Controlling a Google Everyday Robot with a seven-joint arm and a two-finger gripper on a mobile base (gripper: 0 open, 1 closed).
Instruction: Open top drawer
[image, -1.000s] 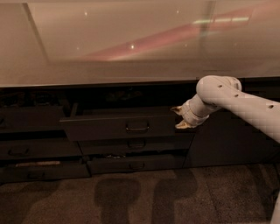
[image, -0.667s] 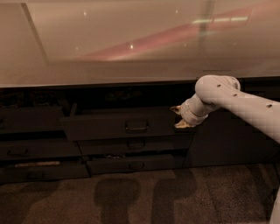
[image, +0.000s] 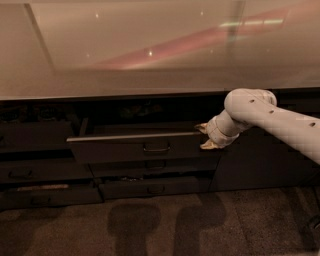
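The top drawer (image: 125, 147) is the wide dark grey-brown one under the counter, pulled part way out, with a pale rim along its top edge and a small dark bar handle (image: 156, 148) at its centre. My gripper (image: 204, 137) is at the drawer's right end, its pale fingers (image: 208, 145) against the right edge of the front. My white arm (image: 270, 117) reaches in from the right.
A long glossy counter top (image: 150, 55) spans the view above. Narrower dark drawers (image: 155, 187) sit below, and others (image: 30, 172) to the left. A dark cabinet door (image: 260, 160) is behind my arm. Grey carpet (image: 150, 225) covers the floor.
The drawer front has come slightly further out towards the camera; my gripper stays at its right end.
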